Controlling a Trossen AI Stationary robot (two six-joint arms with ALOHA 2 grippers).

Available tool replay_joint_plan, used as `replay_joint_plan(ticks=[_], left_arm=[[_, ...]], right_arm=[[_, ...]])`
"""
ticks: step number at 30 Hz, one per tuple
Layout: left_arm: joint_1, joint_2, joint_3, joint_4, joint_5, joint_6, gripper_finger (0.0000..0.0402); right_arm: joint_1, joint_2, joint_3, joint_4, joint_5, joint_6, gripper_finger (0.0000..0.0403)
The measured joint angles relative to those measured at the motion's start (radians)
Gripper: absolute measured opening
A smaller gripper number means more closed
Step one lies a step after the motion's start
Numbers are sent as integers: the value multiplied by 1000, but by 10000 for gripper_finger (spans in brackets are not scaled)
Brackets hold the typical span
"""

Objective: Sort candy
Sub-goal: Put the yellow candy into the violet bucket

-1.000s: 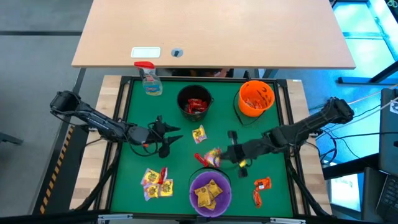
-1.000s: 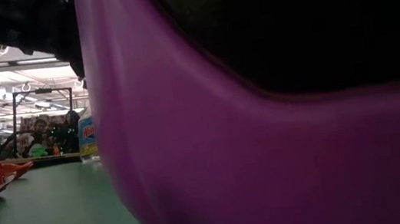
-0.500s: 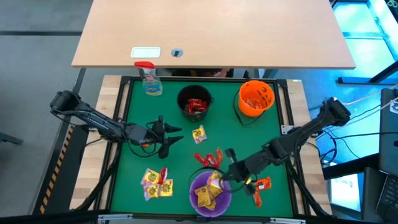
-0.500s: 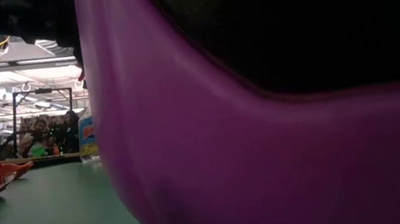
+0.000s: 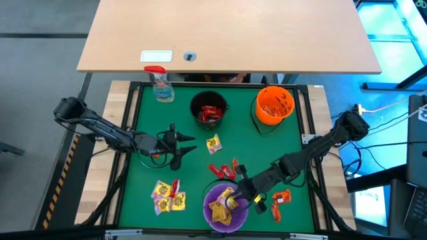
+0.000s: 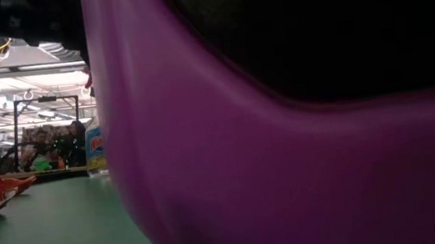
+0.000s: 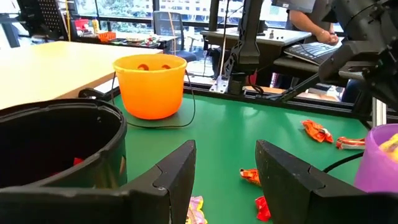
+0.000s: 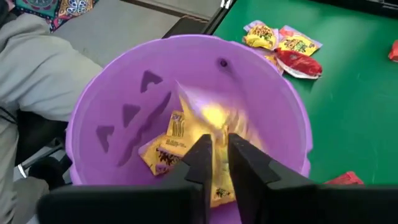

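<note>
My right gripper (image 5: 233, 197) hangs over the purple bowl (image 5: 212, 197) at the table's near edge, opening to release a yellow candy packet (image 8: 211, 118). More yellow packets (image 8: 171, 146) lie in that bowl. My left gripper (image 5: 179, 150) is open and empty above the table's left middle. Loose candy lies flat on the green mat: yellow and red packets (image 5: 167, 195) near left, one yellow packet (image 5: 213, 143) at the centre, red ones (image 5: 223, 169), and orange ones (image 5: 280, 198) near right. My right gripper is letting go of the yellow packet, slanting down from the table's right side. The packet sticks out past the fingertips, blurred, clear of the table and inside the purple bowl's rim.
A black bowl (image 5: 209, 110) with red candy and an orange bowl (image 5: 275, 105) with orange candy stand at the far side. A spray bottle (image 5: 161, 85) stands far left. The purple bowl (image 6: 286, 130) fills the low view. People show in the room behind.
My right gripper has carried the yellow packet from the table's middle toward the near edge and over the purple bowl, and is now opening to release it.
</note>
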Motion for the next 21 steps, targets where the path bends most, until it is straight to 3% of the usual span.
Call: replay_joint_plan(ticks=[9,21], left_arm=[[1,0,0,0,-3,1,157],[2,0,0,-5,-3,1,157]], right_arm=[[0,-9,0,5,77,-23,111],[-80,-26,48,-109,132,-80,120]])
